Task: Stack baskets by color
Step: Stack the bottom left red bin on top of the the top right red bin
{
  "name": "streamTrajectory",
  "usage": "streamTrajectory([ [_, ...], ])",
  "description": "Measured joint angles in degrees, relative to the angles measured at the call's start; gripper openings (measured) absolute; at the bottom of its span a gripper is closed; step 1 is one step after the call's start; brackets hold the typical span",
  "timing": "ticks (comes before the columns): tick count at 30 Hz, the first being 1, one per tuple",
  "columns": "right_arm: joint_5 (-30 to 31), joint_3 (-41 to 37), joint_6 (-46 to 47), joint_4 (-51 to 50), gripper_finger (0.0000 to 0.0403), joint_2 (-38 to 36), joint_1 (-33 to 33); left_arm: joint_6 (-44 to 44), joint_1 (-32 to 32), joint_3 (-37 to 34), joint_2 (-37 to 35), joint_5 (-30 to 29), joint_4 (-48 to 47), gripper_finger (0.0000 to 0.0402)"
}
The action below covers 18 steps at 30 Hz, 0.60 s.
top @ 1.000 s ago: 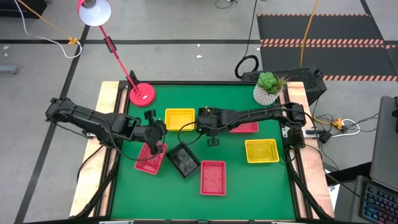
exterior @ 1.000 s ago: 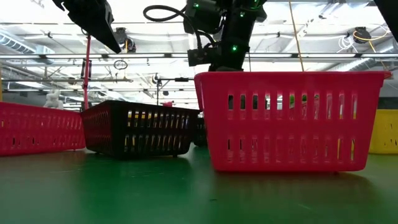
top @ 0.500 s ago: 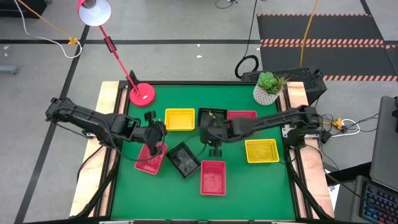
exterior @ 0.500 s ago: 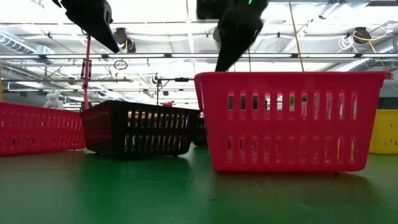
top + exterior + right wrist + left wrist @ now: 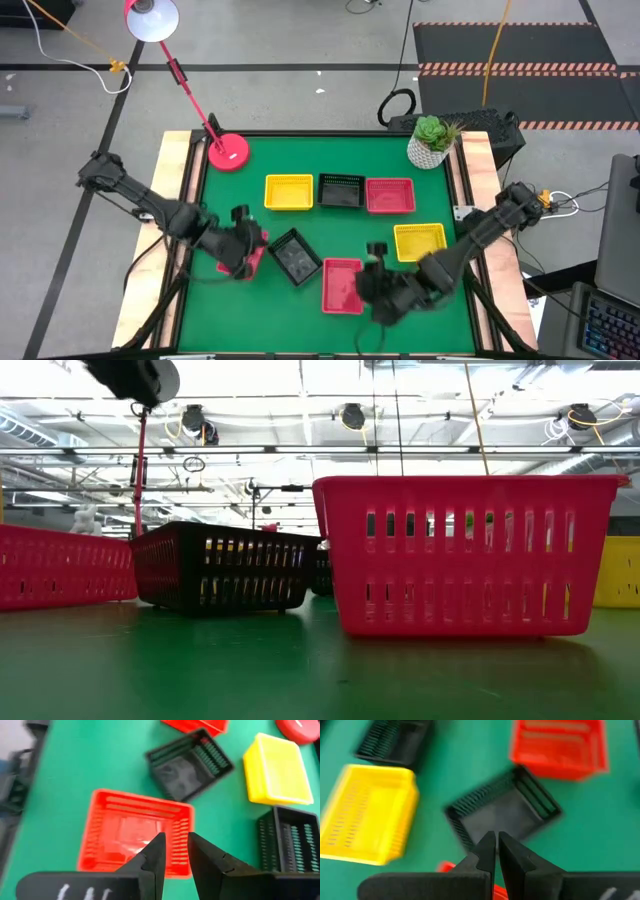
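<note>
Seven baskets show in the high view. A yellow [image 5: 289, 191], a black [image 5: 340, 190] and a red one [image 5: 390, 195] stand in a far row. Another yellow [image 5: 420, 242] sits at the right, a turned black one [image 5: 294, 256] in the middle, and a red one [image 5: 342, 285] near the front. A red basket [image 5: 250, 262] at the left lies partly under my left gripper [image 5: 250, 253], which hangs shut and empty above it [image 5: 496, 845]. My right gripper [image 5: 372, 288] hovers over the near red basket [image 5: 135, 832], its fingers slightly apart [image 5: 174, 847] and empty.
A red lamp base [image 5: 229, 152] stands at the far left corner and a white plant pot [image 5: 430, 148] at the far right. In the low view the near red basket [image 5: 465, 555] and the turned black one [image 5: 225, 565] fill the front. Bare green mat lies between the baskets.
My right gripper has swung from the black basket in the far row toward the near edge, rising, and now hangs over the near red basket. The black basket stays in the row. My left gripper has moved a little toward the near left, still shut.
</note>
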Motion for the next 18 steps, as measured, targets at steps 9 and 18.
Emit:
streamTrajectory([
  [9, -1.7, 0.0, 1.0, 0.1, 0.0073, -0.5, 7.8, -4.5, -16.1, 0.0, 5.2, 4.5, -4.2, 0.0026],
  [18, -1.9, 0.0, 1.0, 0.7, 0.0073, -0.4, 9.1, 3.2, -20.1, 0.0, 6.2, 5.2, -28.9, 0.0026],
])
